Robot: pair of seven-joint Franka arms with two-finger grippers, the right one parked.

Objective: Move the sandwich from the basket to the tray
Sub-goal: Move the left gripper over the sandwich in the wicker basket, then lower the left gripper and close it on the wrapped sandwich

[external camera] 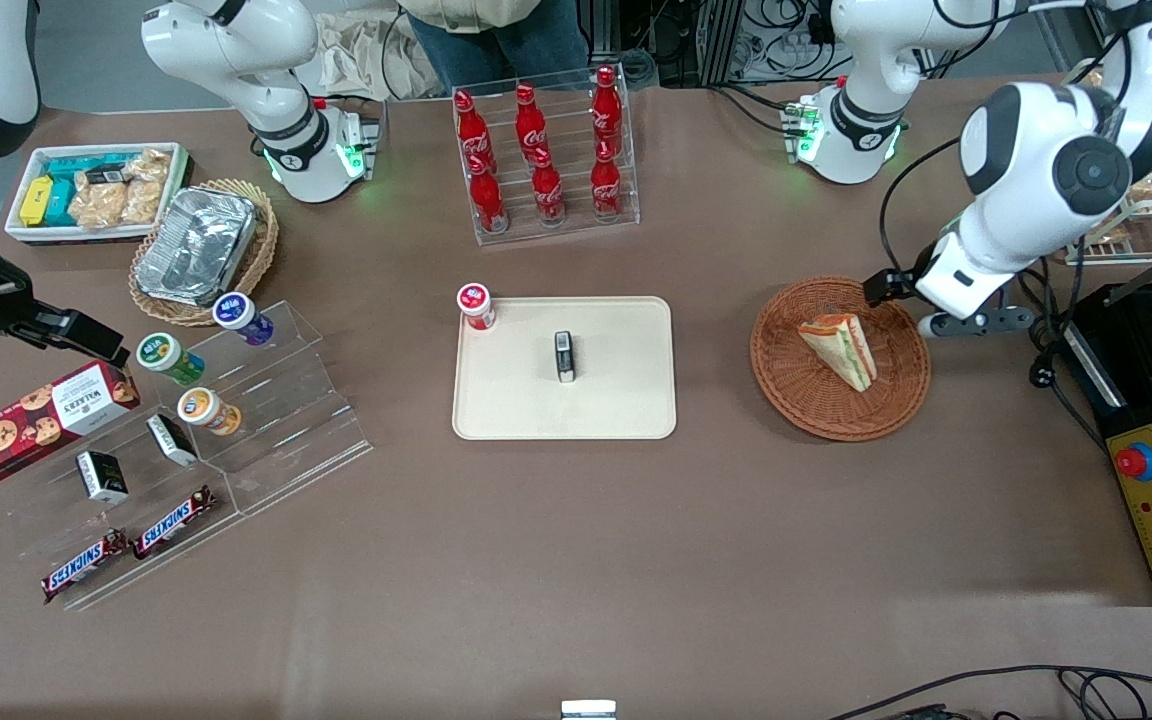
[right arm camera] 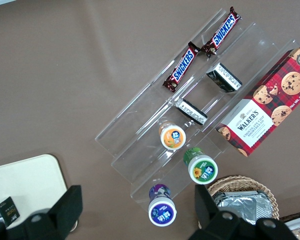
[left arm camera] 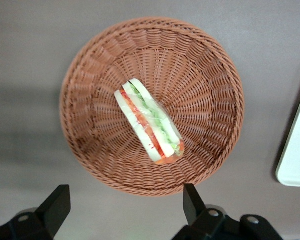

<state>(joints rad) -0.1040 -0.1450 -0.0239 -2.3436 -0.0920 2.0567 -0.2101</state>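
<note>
1. Front view: the left arm's gripper [external camera: 901, 300] hangs over the rim of the reddish-brown wicker basket [external camera: 786, 375], at the edge farther from the camera; the arm's body hides most of it here. The sandwich [external camera: 839, 347] lies in the basket, nearer the camera than the jaws and apart from them. The cream-beige tray [external camera: 626, 410] sits on the brown surface [external camera: 576, 560] toward the parked arm's end from the basket, carrying a red-capped small bottle [external camera: 476, 305] at its corner and a small dark box [external camera: 564, 356] near its middle
2. Left wrist view: the jaws stand wide open with nothing between them, both dark fingers [left arm camera: 194, 201] clear of the basket [left arm camera: 90, 145]. The sandwich [left arm camera: 149, 121] rests on its side in the basket's middle, filling layers showing, untouched by the fingers. An edge of the tray [left arm camera: 296, 160] shows beside the basket
</note>
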